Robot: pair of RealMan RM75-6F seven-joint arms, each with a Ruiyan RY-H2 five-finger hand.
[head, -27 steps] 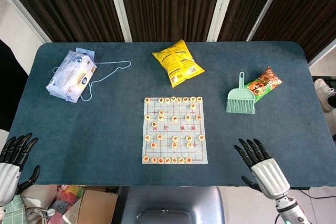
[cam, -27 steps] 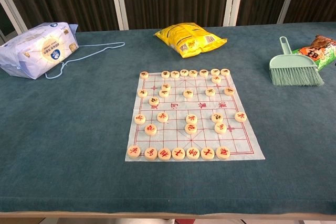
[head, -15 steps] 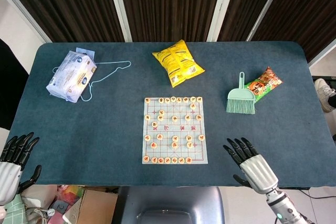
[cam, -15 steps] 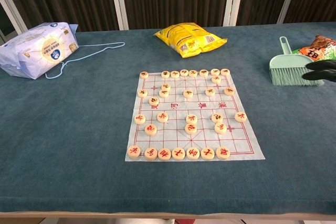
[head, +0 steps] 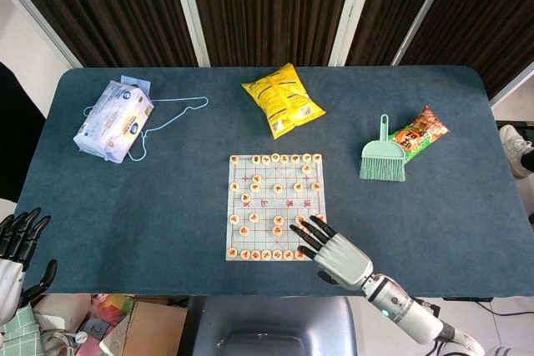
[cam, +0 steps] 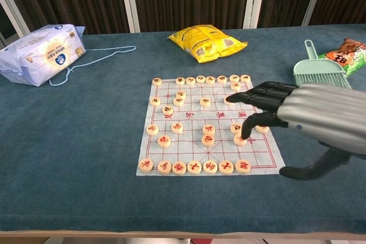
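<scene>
Both hands showed in the head view. We saw the right hand (head: 332, 249) held over the near right corner of the chess board (head: 276, 204), its fingers spread and holding nothing. In the chest view that hand (cam: 297, 114) had one finger pointing down at a chess piece (cam: 240, 139) near the board's right edge; it seemed to touch the piece, though we could not be sure from that angle. The left hand (head: 15, 252) hung off the table's near left corner, well apart from everything, fingers apart and empty. Farther back on the table (head: 167, 198) lay a yellow snack bag (head: 282, 99), a tissue pack (head: 113, 120) with a blue hanger (head: 171, 114), a green brush (head: 383, 158) and a green snack packet (head: 420, 130).
</scene>
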